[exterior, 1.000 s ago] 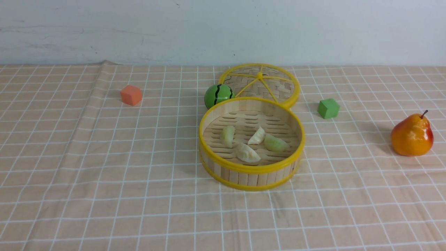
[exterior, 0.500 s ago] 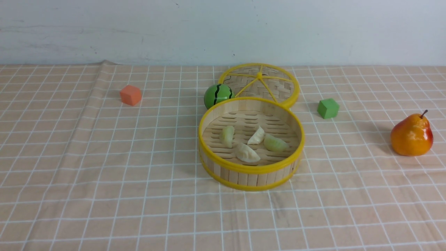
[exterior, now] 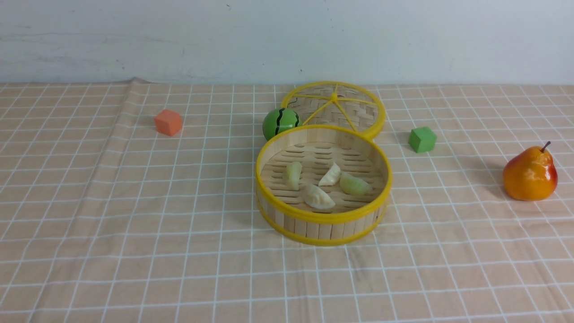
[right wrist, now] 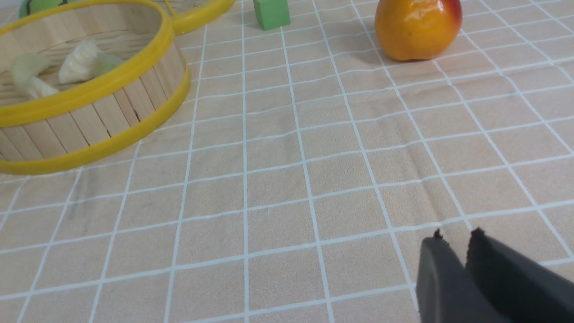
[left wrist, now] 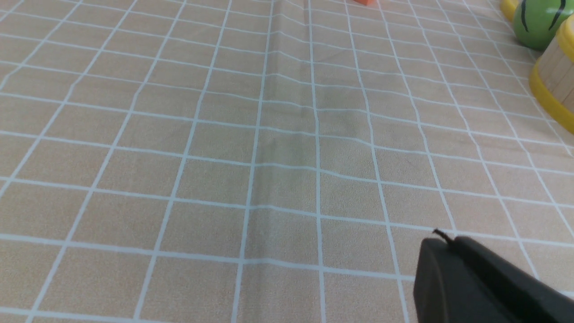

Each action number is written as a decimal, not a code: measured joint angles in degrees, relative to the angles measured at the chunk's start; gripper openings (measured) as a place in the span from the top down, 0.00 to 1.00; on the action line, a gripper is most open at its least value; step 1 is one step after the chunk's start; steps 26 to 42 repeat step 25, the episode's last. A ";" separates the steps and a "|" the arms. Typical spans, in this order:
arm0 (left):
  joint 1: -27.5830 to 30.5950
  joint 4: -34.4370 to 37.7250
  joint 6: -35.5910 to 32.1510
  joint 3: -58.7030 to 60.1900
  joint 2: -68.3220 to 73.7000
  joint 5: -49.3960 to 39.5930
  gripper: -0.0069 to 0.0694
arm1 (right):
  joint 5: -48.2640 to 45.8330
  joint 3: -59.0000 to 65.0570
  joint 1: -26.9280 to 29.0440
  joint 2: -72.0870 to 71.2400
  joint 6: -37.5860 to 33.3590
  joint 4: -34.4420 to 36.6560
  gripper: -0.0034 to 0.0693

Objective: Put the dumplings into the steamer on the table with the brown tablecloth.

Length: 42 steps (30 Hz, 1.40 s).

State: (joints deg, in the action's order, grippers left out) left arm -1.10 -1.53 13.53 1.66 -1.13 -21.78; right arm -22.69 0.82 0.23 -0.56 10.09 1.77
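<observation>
**All four dumplings in steamer, both grippers clear**

Steamer sat mid-cloth on the table, which was hidden under it; four dumplings lay on its slat floor: green one at 9 o'clock of centre, white one near centre, green one at 3 o'clock, white one at 6 o'clock; white and right green touching or nearly so, can't tell. Lid lay flat at steamer's 12 o'clock, rim touching it; melon ball at 11 o'clock, just beside the steamer; orange cube far out at 10 o'clock; green cube at 2 o'clock; pear well off at 3 o'clock. Left gripper over bare cloth, fingers pressed together, holding nothing; right gripper over bare cloth, fingers parted by a thin slit, nothing between them.
</observation>
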 joint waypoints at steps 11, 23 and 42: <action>0.00 0.00 0.00 0.00 0.00 0.00 0.92 | 0.00 0.00 0.00 0.00 0.00 0.00 0.80; 0.00 0.00 0.00 0.00 0.00 0.00 0.92 | 0.00 0.00 0.00 0.00 0.00 0.00 0.78; 0.00 0.00 0.00 0.00 0.00 0.00 0.92 | 0.00 0.00 0.00 0.00 0.00 0.00 0.78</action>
